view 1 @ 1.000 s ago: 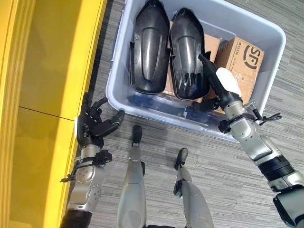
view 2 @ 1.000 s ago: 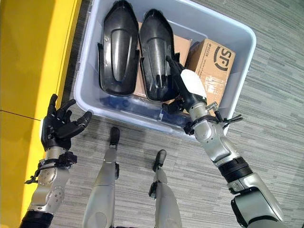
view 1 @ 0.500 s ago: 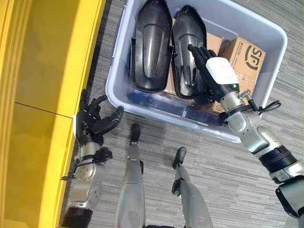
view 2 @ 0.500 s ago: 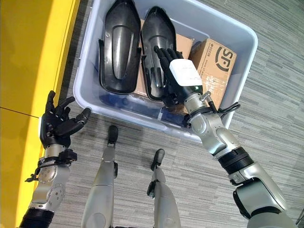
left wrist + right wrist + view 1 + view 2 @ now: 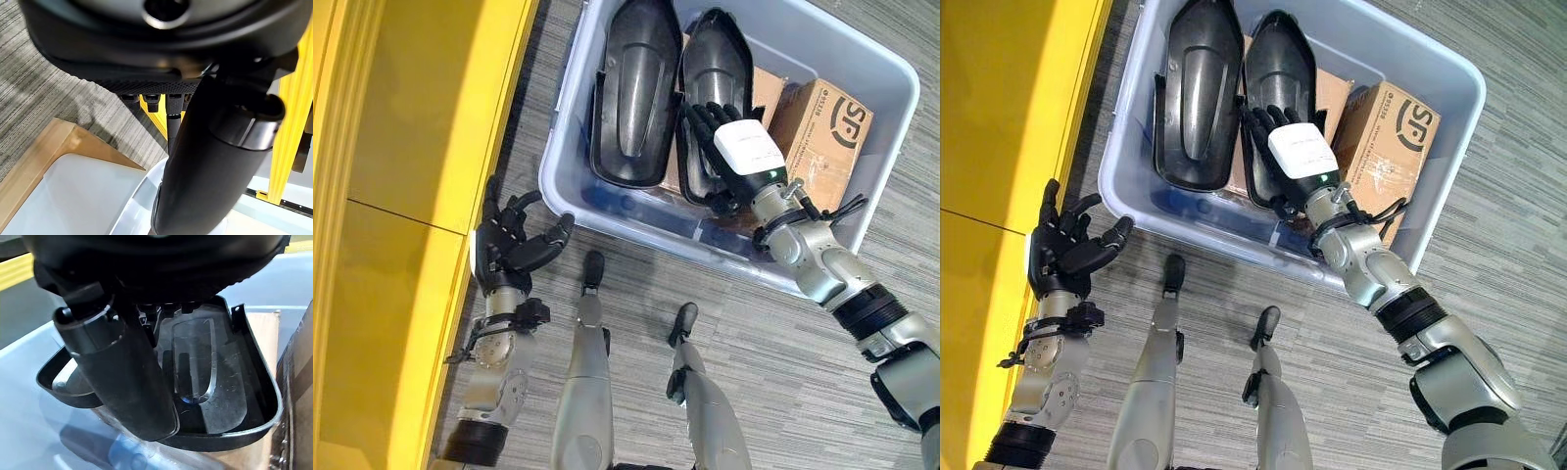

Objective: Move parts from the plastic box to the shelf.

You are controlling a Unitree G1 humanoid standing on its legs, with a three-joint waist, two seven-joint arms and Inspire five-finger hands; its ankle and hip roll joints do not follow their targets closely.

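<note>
A grey-blue plastic box (image 5: 607, 217) stands on the carpet and holds two black shell-shaped parts side by side: a left part (image 5: 636, 93) and a right part (image 5: 717, 61). My right hand (image 5: 732, 157), white cover on its back, lies palm down over the near end of the right part with its fingers straight. In the right wrist view the thumb (image 5: 122, 382) hangs over the hollow inside of that part (image 5: 210, 382). My left hand (image 5: 509, 250) is open with spread fingers, outside the box's near left corner, beside the yellow shelf (image 5: 421, 147).
Cardboard boxes (image 5: 827, 127) fill the box's right side, close beside my right hand, and one lies under the black parts. The yellow shelf runs along the whole left side. Grey carpet (image 5: 783, 372) surrounds the box.
My right hand has turned from edge-on to palm down and slid left onto the right black part. The left hand has kept its place and stayed open. The camera has shifted slightly.
</note>
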